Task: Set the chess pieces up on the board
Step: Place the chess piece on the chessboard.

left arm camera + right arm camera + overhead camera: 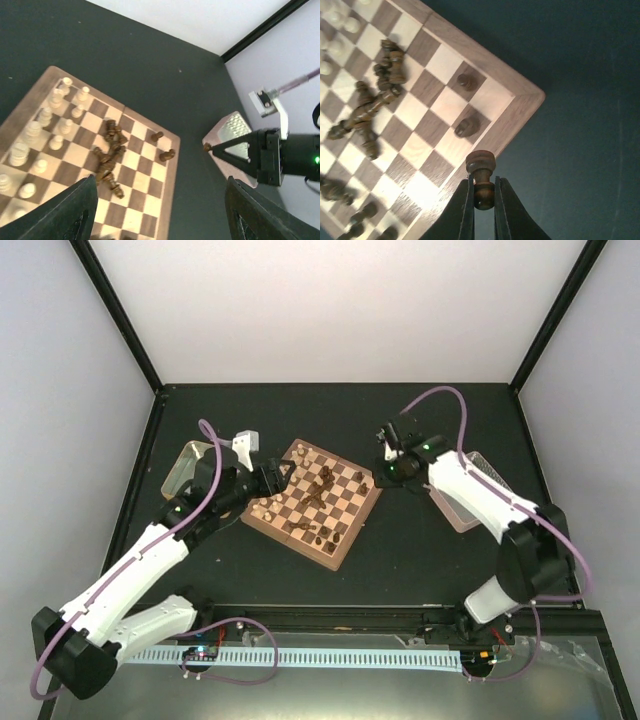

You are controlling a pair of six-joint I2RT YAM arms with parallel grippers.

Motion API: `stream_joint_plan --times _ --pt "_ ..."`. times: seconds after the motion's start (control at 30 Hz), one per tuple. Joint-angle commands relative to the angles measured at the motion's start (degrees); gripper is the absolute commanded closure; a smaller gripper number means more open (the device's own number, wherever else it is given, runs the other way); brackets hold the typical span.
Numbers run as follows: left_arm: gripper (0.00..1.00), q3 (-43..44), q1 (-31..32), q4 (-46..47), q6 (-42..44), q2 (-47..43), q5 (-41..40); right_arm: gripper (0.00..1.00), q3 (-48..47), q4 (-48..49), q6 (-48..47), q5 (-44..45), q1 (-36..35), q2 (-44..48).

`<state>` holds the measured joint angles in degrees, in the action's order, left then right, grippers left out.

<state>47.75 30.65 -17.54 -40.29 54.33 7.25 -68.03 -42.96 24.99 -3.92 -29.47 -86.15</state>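
Right end effector (pixel 484 194) is clamped on a dark chessman (pixel 481 170), held over the corner rim of the board (pixel 520 95). Left end effector (pixel 276 478) is held apart near the standing pale pieces (pixel 35 132). Dark pieces (pixel 111 157) are heaped mid-board.

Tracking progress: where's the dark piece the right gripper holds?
In the right wrist view, the dark piece sits pinched in the right gripper, beside the board's corner rim.

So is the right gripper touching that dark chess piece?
Touching. The right wrist view shows the right gripper clamped on the dark piece.
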Motion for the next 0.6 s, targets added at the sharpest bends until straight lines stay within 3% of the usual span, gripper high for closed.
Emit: stream_joint_plan --times 0.0,0.57 --pt "0.28 1.00 -1.06 -4.64 6.27 -0.86 -2.51 0.99 -7.22 -8.00 -5.45 6.62 0.56 -6.62" --pt "0.25 1.31 -3.38 -9.05 9.23 -3.72 -7.94 0.99 -22.78 -16.23 -8.75 7.14 -6.70 -20.45"
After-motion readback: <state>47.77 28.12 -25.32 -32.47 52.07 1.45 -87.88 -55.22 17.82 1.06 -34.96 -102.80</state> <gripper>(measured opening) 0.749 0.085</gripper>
